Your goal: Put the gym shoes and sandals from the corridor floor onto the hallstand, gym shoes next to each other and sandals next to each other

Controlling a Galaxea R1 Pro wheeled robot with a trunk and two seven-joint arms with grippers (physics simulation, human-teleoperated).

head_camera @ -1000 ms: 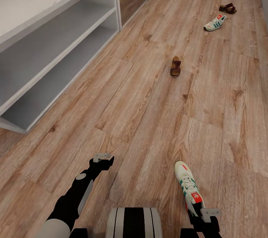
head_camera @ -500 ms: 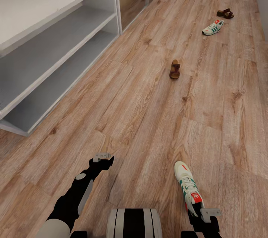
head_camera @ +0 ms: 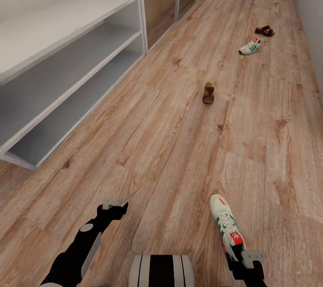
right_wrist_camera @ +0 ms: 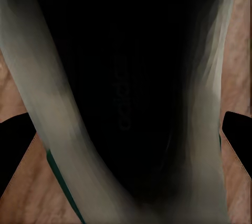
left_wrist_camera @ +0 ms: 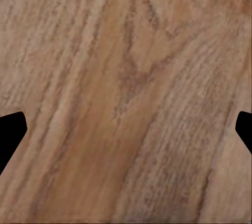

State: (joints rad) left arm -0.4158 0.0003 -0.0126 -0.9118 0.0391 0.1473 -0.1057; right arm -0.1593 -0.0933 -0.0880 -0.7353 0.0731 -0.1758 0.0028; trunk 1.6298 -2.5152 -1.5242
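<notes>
Gym shoe [head_camera: 227, 226] (toe pointing away) sits at the right claw [head_camera: 246, 263].

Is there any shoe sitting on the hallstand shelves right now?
No, the hallstand shelves hold nothing, and the two sandals and the far gym shoe lie on the corridor floor.

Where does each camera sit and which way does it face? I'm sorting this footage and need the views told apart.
Head view: on the robot's head, looking forward and down the corridor floor past the rack; both arms, left gripper, right gripper at a gym shoe.
Left wrist view: on the left arm, facing bare floor; dark fingertips at the edges.
Right wrist view: on the right arm, looking into the shoe's dark opening; fingertips either side.
Shared: head and right wrist views both show that shoe.
</notes>
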